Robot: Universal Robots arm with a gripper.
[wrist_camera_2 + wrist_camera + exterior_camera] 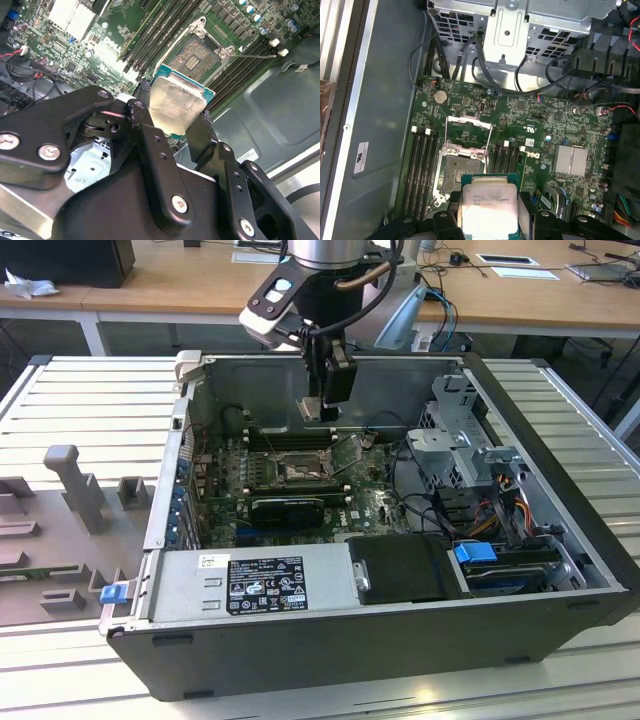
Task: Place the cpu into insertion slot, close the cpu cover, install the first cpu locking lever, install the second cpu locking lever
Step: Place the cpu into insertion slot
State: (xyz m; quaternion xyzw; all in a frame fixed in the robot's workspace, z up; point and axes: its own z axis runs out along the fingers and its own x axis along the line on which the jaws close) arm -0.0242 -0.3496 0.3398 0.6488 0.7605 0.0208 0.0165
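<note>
Pincer (173, 114): closed on the cpu (177, 100), which is gripped by 2 opposite edges.
Cpu: held level above the motherboard (540, 125), apart from it.
Insertion slot (456, 172): left bare, beneath and just ahead of the cpu, near the motherboard's edge by the case wall (385, 100).
Cpu cover (468, 131): raised.

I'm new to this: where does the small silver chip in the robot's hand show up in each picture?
Exterior view: the cpu sits at the tip of the hand, above the insertion slot.
Second wrist view: the cpu is clamped between the black fingers.
First wrist view: the cpu is clamped likewise.
Shared landmark: the empty insertion slot, close by the cpu.
</note>
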